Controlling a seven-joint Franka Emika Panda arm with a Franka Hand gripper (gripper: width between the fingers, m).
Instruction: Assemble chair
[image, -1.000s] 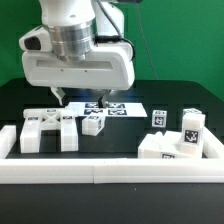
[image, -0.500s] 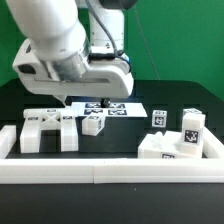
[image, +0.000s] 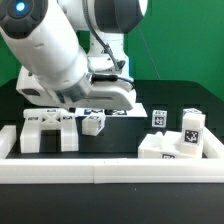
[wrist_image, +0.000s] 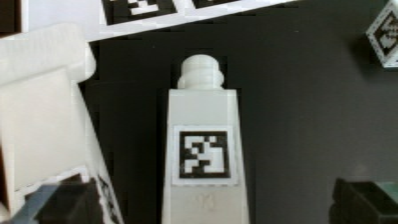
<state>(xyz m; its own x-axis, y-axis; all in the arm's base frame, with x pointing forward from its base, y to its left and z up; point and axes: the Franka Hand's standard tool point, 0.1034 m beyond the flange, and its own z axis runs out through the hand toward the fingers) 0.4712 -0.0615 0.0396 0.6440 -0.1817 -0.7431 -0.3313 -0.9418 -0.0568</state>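
The chair is in loose white tagged pieces. In the wrist view a white post (wrist_image: 205, 140) with a rounded peg and a square tag lies on the black table. My gripper (wrist_image: 208, 205) is open around its lower end, one dark finger (wrist_image: 45, 205) on each side, not touching it. A wide white slab (wrist_image: 45, 110) lies right beside the post. In the exterior view my gripper (image: 64, 108) hangs low over the left group of pieces (image: 45, 130), its fingertips mostly hidden by the hand. A small cube (image: 93, 123) sits beside that group.
The marker board (image: 112, 108) lies behind the cube. More white pieces stand on the exterior view's right: a small block (image: 158, 118), a taller block (image: 191, 128) and a low one (image: 163, 148). A long white border rail (image: 110, 172) runs along the front and sides.
The arm has swung and tilted, bringing the hand lower, over the left group of pieces. The jaws have stayed open.
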